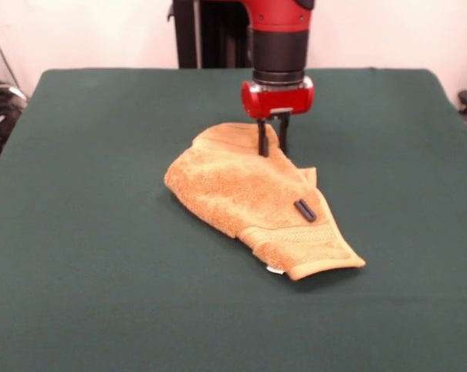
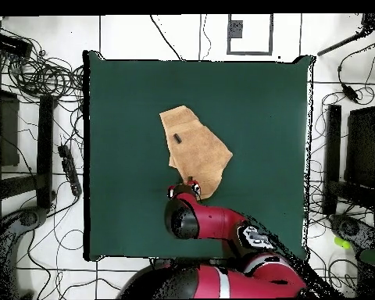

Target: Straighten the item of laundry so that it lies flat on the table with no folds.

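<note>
The item of laundry (image 1: 249, 194), a golden-orange towel, lies rumpled near the middle of the green table (image 1: 94, 248). Its far end is folded over on itself. Its ribbed band and a small white tag (image 1: 275, 270) are at the near right corner. My gripper (image 1: 272, 150) points straight down at the towel's far end, open, with one fingertip on the cloth and the other at its edge. In the overhead view the towel (image 2: 194, 148) shows above the red arm, which hides the gripper's tips.
A small black cylinder (image 1: 305, 210) lies on the towel near the ribbed band, and appears in the overhead view as a cylinder (image 2: 177, 138) too. Green table (image 2: 269, 117) surface surrounds the towel on all sides. Cables and stands sit on the floor around the table.
</note>
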